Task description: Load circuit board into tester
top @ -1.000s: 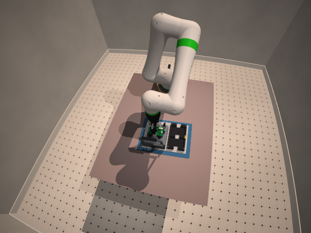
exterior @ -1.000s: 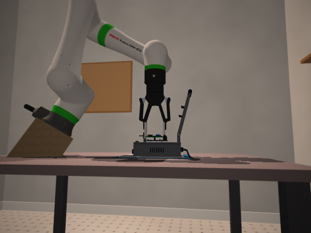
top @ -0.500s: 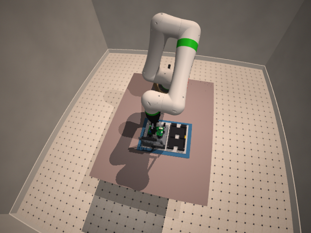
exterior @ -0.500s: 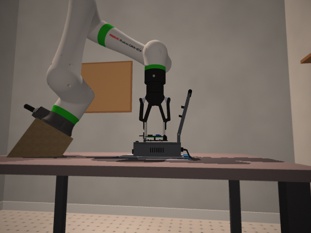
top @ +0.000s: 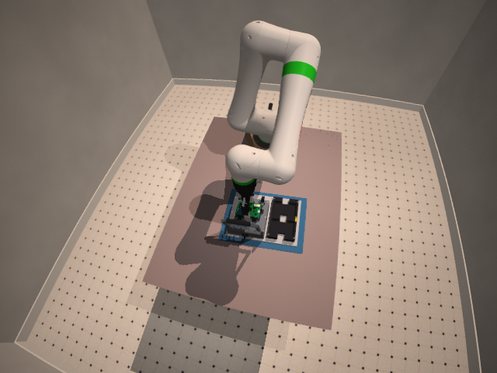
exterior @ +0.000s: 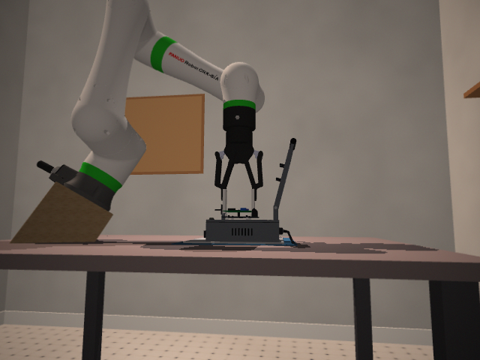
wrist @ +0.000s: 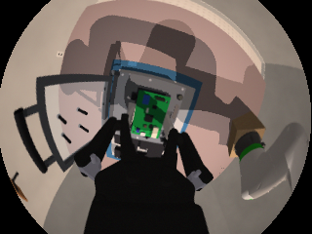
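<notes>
The white arm (top: 280, 100) with green bands rises from a slanted wooden block (exterior: 58, 217) at the left end of the surface (exterior: 349, 257) in the exterior view, folds over and points its black wrist straight down above the tester (exterior: 242, 229). The surface is brownish pink and carries a blue mat (top: 301, 224) near its middle. On the mat, seen from the top, the tester sits on the left and the black tray (top: 285, 221) just beside it on the right, with both pockets showing dark.

The tester is a dark, low box with vent slots on its near side in the exterior view. Its lid (exterior: 283, 174) stands open, nearly upright and leaning slightly to the right, hinged at the box's right edge with the black handle knob at the top.

The gripper (exterior: 238, 211) hangs vertical over the tester, its jaws partly apart and clamped across the circuit board (exterior: 236, 211). The two fingertips reach down to either side of the board. The green board lies level and sits low over the tester's plate; whether it touches the plate, posts or pins cannot be told. From the wrist camera the board (wrist: 151, 115) shows face up between the two fingers, centred over the grey plate, with the open lid to the left
</notes>
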Motion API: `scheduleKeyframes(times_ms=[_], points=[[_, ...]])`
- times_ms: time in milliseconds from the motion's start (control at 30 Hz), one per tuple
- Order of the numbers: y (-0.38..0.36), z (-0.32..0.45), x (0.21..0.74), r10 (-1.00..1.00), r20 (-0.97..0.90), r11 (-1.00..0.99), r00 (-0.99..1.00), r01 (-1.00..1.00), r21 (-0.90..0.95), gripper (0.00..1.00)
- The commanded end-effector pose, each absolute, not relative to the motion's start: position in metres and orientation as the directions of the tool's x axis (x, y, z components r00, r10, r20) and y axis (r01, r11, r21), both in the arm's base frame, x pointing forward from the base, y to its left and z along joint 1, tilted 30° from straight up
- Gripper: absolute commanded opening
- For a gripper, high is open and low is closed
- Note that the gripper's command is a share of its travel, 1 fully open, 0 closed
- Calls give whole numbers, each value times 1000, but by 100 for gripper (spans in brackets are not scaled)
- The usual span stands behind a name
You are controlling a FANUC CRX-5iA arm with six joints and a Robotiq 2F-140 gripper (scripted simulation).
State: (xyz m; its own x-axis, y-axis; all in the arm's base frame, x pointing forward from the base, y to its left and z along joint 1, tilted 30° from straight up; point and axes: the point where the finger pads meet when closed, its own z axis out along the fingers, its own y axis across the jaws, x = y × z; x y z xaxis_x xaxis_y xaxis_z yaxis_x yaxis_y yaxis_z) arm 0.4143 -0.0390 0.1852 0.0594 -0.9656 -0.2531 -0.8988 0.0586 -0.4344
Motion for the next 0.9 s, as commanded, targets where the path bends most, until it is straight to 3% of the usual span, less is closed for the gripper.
scheduleKeyframes(times_ms=[0, 867], points=[[-39, 185, 415, -966, -253, 59, 59, -899, -435, 46], [-38, 183, 416, -966, -253, 59, 59, -899, -435, 46]])
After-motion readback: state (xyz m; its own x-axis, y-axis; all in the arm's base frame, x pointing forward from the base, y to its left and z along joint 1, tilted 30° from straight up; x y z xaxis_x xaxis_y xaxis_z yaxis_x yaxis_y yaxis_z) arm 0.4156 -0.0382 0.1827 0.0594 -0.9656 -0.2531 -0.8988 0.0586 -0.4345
